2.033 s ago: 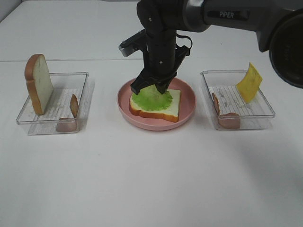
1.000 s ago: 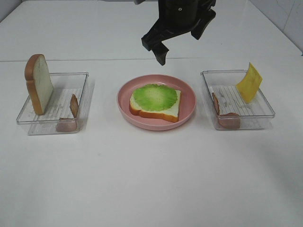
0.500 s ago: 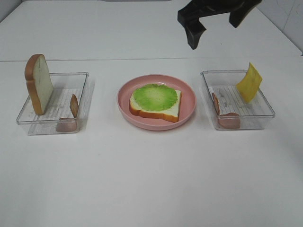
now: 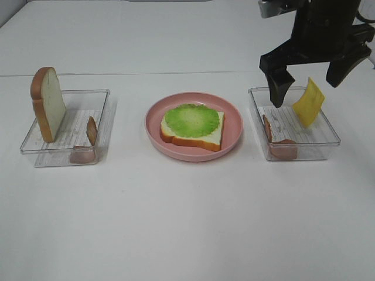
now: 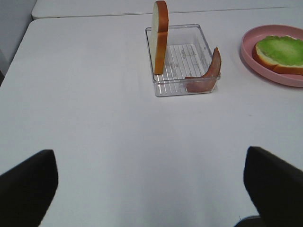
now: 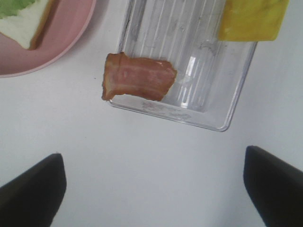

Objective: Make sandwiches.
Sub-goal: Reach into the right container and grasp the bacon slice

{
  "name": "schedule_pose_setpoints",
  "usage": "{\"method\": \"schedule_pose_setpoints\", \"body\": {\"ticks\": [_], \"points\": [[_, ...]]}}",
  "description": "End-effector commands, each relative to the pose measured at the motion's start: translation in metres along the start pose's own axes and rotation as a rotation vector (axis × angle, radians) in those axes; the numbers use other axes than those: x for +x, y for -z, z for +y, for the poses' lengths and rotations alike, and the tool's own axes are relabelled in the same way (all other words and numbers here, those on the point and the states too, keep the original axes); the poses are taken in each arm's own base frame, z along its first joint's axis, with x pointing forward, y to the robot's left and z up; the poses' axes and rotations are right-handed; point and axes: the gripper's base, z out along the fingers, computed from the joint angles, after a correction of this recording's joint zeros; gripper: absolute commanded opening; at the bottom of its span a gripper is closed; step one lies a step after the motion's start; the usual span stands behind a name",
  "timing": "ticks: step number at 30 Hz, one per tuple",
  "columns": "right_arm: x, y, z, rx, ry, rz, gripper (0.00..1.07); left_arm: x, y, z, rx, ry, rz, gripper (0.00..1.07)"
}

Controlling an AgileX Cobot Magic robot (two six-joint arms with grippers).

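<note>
The black right gripper point(image 4: 306, 89) hangs wide open and empty over the clear plastic rectangular tray point(image 4: 319, 150). The tray's yellow cheese square point(image 4: 309, 103) leans against the wall, edge up, likely so it can be pinched. The unfinished sandwich point(image 4: 193, 130), a crusted white bread slice point(image 4: 215, 136) under a green lettuce leaf point(image 4: 192, 120), waits on the round pink plate point(image 4: 234, 138).

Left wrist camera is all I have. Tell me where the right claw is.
Observer: The right claw hangs open and empty above the clear plastic rectangular tray to the right of the round pink plate.
Operator: List what that tray holds.
Observer: A yellow cheese square stands tilted at the tray's far right side.
Operator: Report anything else in it.
Observer: A reddish-brown bacon strip sits at the near corner on the plate's side.
</note>
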Motion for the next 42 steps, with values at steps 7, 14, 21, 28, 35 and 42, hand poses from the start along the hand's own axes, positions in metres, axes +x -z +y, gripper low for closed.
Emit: {"method": "schedule_pose_setpoints", "body": {"ticks": [7,14,21,28,35,42], "points": [[-0.008,-0.020,0.008,-0.069,-0.034,-0.076,0.99,0.001,0.002,0.000,0.001,0.002,-0.017,1.01],[-0.016,-0.052,0.011,-0.066,-0.032,-0.010,0.99,0.001,0.002,0.000,0.001,0.002,-0.017,1.01],[-0.022,-0.079,0.015,-0.066,-0.024,0.026,0.95,0.001,0.002,0.000,0.001,0.002,-0.017,1.01],[-0.024,-0.089,0.016,-0.066,-0.019,0.036,0.82,0.001,0.002,0.000,0.001,0.002,-0.017,1.01],[-0.025,-0.093,0.017,-0.068,-0.019,0.039,0.57,0.001,0.002,0.000,0.001,0.002,-0.017,1.01],[-0.025,-0.093,0.017,-0.069,-0.018,0.037,0.00,0.001,0.002,0.000,0.001,0.002,-0.017,1.01]]}}
